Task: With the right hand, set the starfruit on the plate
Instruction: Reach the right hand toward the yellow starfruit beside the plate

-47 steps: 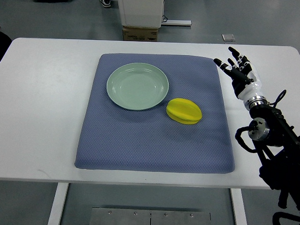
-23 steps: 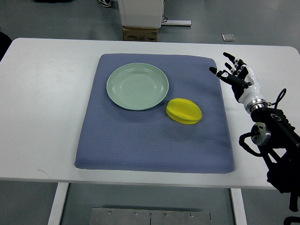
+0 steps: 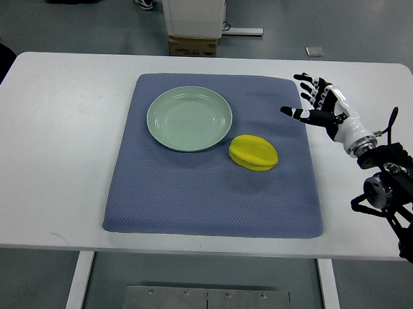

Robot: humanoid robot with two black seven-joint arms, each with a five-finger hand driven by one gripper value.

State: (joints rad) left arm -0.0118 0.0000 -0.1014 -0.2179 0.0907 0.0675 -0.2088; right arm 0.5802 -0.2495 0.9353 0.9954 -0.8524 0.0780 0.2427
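the empty pale green plate (image 3: 189,118) sits on the blue mat (image 3: 212,195), no writing readable anywhere. the yellow starfruit (image 3: 253,153) lies just right of it. the right hand (image 3: 323,111) hovers at the mat's right edge, fingers spread wide, holding nothing.

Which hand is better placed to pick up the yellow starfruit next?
The right hand. It hovers open over the right edge of the blue mat, close to the yellow starfruit, which lies just right of the round pale green plate. No left arm shows in view.
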